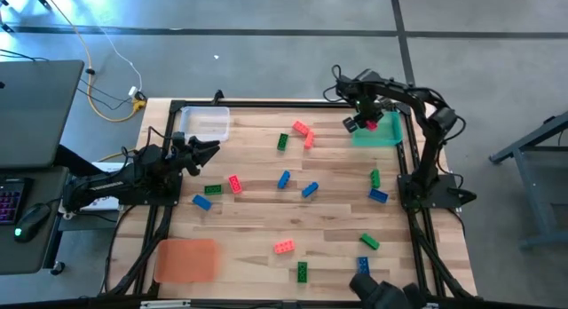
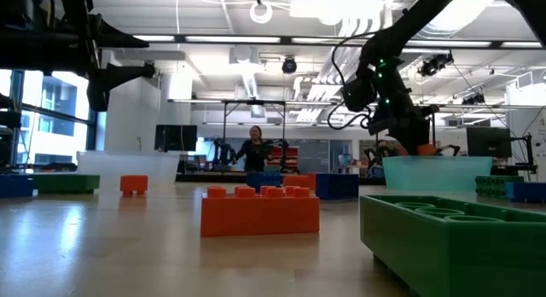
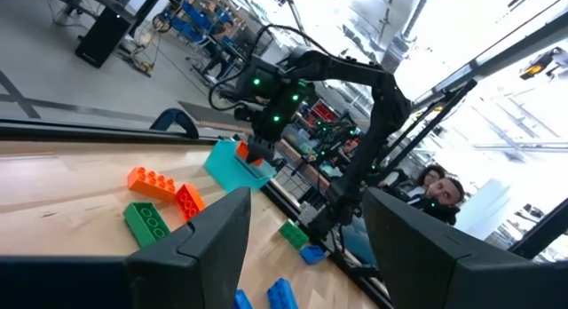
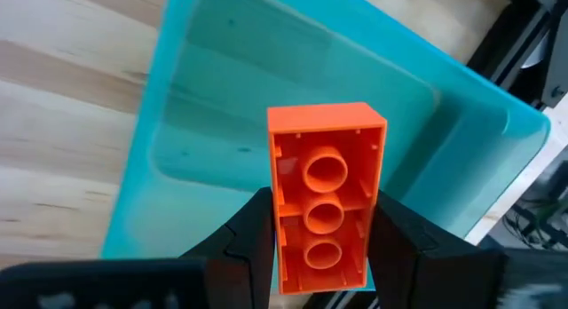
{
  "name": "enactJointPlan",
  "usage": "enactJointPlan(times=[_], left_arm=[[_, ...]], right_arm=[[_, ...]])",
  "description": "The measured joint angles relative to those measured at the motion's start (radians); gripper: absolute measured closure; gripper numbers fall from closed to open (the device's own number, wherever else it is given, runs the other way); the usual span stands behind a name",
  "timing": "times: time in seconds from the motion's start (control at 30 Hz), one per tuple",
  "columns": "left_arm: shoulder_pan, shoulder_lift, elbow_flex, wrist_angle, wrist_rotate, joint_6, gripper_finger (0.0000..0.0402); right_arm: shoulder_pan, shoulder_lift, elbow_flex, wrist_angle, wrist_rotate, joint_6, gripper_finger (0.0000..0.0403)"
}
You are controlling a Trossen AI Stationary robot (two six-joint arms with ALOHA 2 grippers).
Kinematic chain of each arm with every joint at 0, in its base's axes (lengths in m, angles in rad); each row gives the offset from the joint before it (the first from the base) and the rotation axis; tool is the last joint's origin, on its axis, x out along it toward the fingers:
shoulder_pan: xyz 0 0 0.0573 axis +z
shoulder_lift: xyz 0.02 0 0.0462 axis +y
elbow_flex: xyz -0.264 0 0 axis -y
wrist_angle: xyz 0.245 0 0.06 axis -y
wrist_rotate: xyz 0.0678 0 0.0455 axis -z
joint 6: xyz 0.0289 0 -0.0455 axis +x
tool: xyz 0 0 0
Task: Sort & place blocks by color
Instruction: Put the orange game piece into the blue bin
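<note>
Blocks are mostly still lying scattered across the table, while the right gripper is clamping one red-orange block over the green tray and the left gripper is waiting, jaws apart.

A: Bright and even from above over the pale wooden slatted bench; only faint, soft shadows.

B: At bench height, lit by white ceiling strip lights, with sheen on the wood; nearest dark green studded plastic brick blurred. Blown-out white past the left wrist's dark fingers.
</note>
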Motion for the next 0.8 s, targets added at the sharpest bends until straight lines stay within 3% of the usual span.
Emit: enactJointPlan(times=[0.8], left_arm=[[0.0,0.0,0.0,0.0,-0.005,0.0,0.0193]], right_arm=[[-0.072,0.059,0.0,0.02,-0.077,-0.142,0.0269]])
